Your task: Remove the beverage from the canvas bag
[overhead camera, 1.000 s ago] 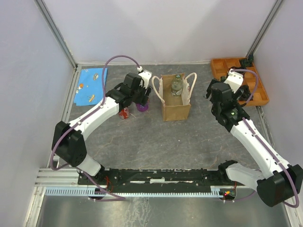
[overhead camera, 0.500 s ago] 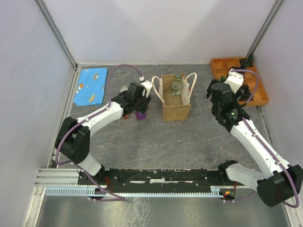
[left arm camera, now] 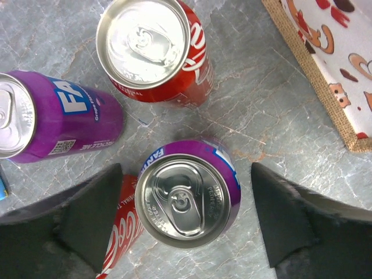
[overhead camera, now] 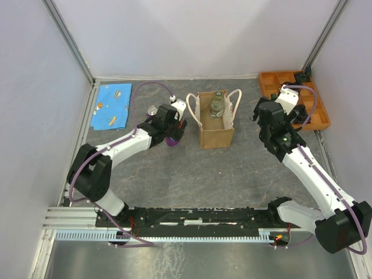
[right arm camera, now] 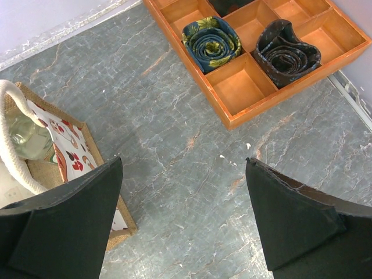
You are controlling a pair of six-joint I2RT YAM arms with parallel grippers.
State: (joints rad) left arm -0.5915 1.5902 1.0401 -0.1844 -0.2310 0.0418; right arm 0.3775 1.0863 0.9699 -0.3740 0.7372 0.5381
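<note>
While the canvas bag (overhead camera: 216, 135) holds a glass bottle (overhead camera: 217, 104), my unloading looks unfinished.
The bag sits at my left claw's (left arm camera: 186, 170) three o'clock; the claw gapes around a standing purple Fanta can (left arm camera: 186, 200), gripping nothing. Next: lift clear, reach for the bottle.

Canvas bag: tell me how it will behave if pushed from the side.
The canvas bag stands upright holding its boxy shape, so its walls are probably fairly stiff. With one bottle visible inside, it likely slides or tips easily. Its loop handles sag outward, so probably floppy.
</note>
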